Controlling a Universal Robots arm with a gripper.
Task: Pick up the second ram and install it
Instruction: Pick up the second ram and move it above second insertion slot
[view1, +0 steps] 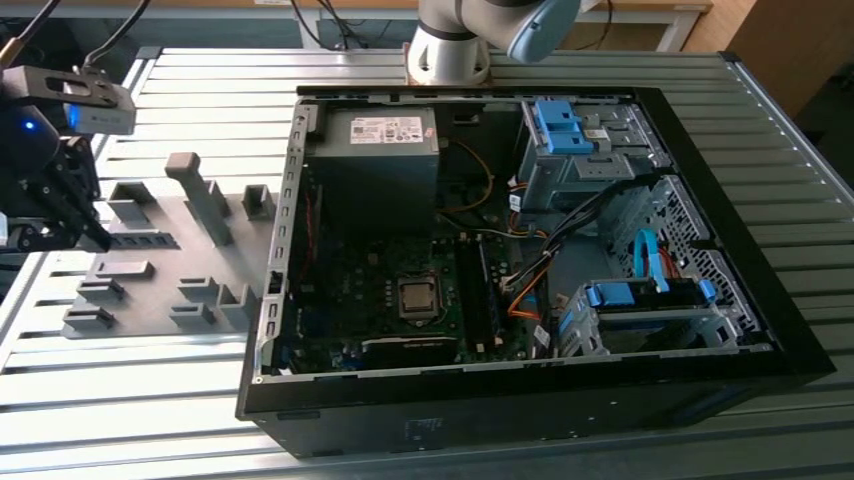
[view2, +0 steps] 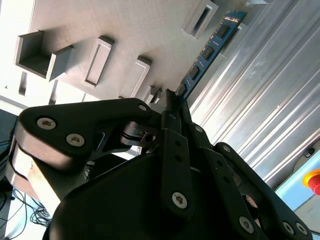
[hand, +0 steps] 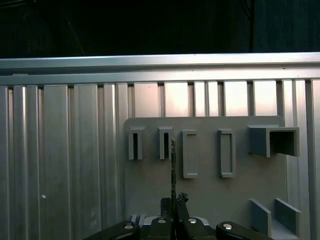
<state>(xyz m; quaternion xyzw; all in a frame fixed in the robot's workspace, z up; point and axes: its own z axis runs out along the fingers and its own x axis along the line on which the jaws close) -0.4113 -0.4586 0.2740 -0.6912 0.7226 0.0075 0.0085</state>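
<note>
Wide look first: the ribbed metal tabletop (view1: 160, 420) carries everything. The open computer case (view1: 534, 410) lies on its side across the middle, with its circuit board (view1: 387, 290) facing up. That looks deliberate, so the slots can be reached from above.

Just beside the case, toward the tabletop edge on the exterior view's left, lies the grey holder tray (view1: 174, 250). Its raised pockets stand in rows, each one apparently shaped to keep a part upright and easy to grab.

Now the gripper (view2: 174, 100). It hangs over the tray's outer edge, well apart from the case, and its fingers are clamped on one end of the second ram (view2: 212, 42). Pinching the end leaves the rest of the stick free.

The stick juts straight out from the fingertips over the tray, near the narrow pockets. It looks clear of them, though I can't tell for certain whether it touches the tray.

It's a slim blue board with a row of black chips along its face in the second wrist view. In the first wrist view it sits edge-on, a thin dark line. Nothing here suggests it has reached the case yet.
</note>
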